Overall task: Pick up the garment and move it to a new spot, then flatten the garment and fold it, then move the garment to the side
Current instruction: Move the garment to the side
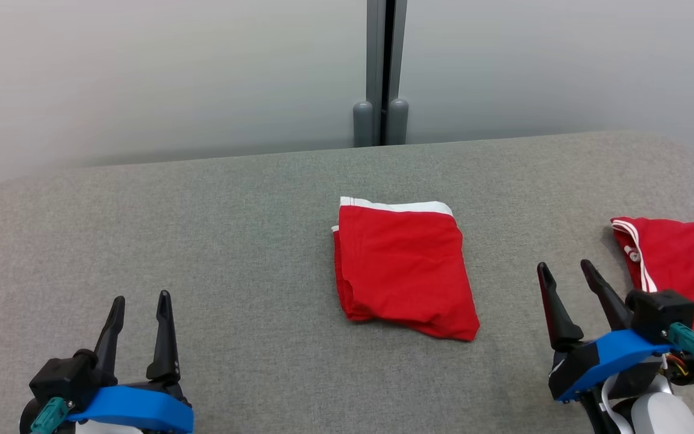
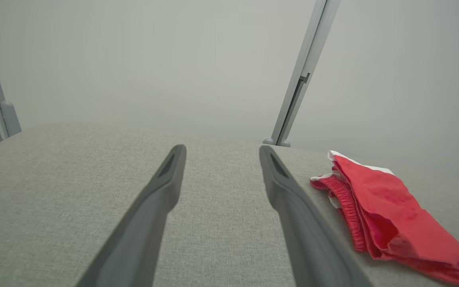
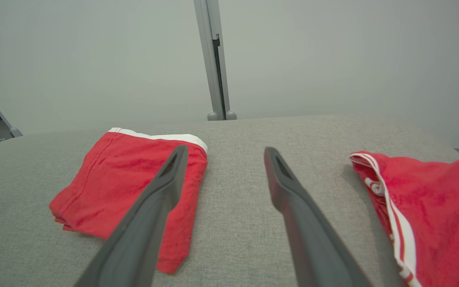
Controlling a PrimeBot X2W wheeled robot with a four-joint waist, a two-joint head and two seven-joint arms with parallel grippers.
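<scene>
A folded red garment (image 1: 404, 268) with a white band along its far edge lies at the middle of the grey fabric table (image 1: 232, 229). It also shows at the right of the left wrist view as the red garment (image 2: 389, 211), and at the left of the right wrist view as the garment (image 3: 126, 179). My left gripper (image 1: 141, 300) stands open at the lower left, well apart from it. At the lower right my right gripper (image 1: 565, 267) is open and empty, between the two red cloths.
A second red garment (image 1: 681, 268) with white stripes lies at the table's right edge, close beside my right gripper; it appears as the striped garment (image 3: 424, 207) in the right wrist view. A grey post (image 1: 381, 72) stands behind the table against pale panels.
</scene>
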